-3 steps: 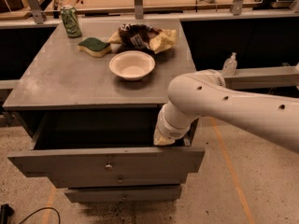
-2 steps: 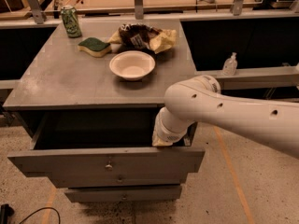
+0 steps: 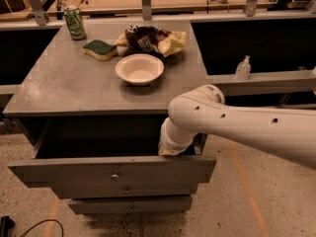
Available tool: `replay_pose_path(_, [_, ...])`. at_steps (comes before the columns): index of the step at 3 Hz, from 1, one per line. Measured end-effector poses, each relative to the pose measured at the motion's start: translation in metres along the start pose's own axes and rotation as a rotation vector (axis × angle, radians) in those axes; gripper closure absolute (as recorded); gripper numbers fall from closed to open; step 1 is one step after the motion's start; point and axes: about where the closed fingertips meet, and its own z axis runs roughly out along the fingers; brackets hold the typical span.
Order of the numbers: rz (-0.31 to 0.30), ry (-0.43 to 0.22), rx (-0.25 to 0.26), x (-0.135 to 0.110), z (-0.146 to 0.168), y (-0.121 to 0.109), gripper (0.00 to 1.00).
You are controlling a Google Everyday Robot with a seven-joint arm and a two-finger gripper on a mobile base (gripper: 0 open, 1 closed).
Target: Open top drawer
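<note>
Top drawer (image 3: 64,171) is seen pulled out beneath the counter (image 3: 74,83). The arm (image 3: 247,127) is reached in from the right and bent downward at the wrist. The gripper (image 3: 170,150) is set just behind the drawer's front panel, at its upper edge, with the knob (image 3: 115,174) to its left. Whether it is clenched or released cannot be told.

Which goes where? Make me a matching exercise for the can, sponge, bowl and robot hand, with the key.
1 can
2 sponge
3 bowl
4 hand

A behind the open top drawer front, right end
B countertop's back left corner
C left of the crumpled bag
D on the countertop, nearest its front edge

Pairs: 1-B, 2-C, 3-D, 4-A
</note>
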Motion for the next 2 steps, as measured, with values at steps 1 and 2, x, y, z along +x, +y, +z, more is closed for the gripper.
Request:
replay_pose_path(1, [-0.006, 0.001, -0.023, 0.001, 0.012, 0.009, 1.0])
replay_pose_path(2, [-0.006, -0.01, -0.078, 0.002, 0.015, 0.023, 1.0])
